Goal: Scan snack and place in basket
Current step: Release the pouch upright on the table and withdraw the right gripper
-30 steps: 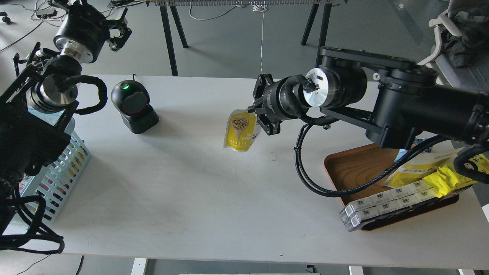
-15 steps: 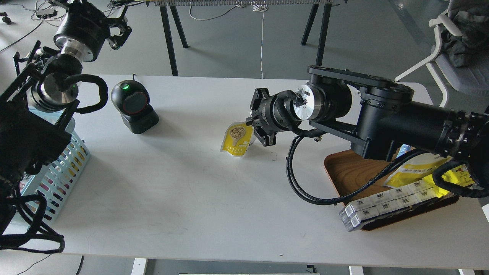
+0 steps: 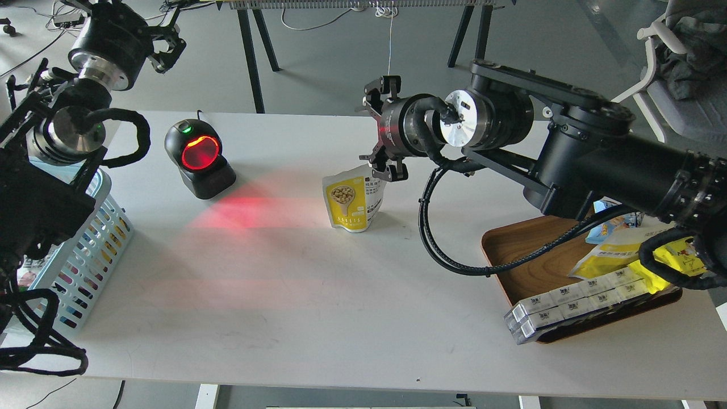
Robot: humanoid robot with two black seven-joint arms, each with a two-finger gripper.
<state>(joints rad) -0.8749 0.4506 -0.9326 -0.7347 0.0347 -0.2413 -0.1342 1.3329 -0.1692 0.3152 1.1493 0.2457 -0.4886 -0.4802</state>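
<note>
The snack (image 3: 351,201), a yellow-and-white pouch picturing a bowl of beige nuggets, stands upright on the white table near its middle. My right gripper (image 3: 373,132) is just above and right of the pouch's top, with its jaws spread wide and nothing between them; its lower finger (image 3: 388,170) is close to the pouch's top corner. The light blue lattice basket (image 3: 91,253) sits at the table's left edge, partly hidden by my left arm. My left gripper (image 3: 164,45) is raised beyond the table's far left corner, open and empty.
A black barcode scanner (image 3: 199,159) at the back left glows red and throws red light over the table toward the pouch. A brown wooden tray (image 3: 525,255) at the right holds white boxes (image 3: 573,301), yellow wrappers (image 3: 673,258) and a blue packet (image 3: 610,227).
My right gripper lowered the pouch onto the table, let go, opened and rose. The scanner's face turned from dark with a green light to glowing red.
</note>
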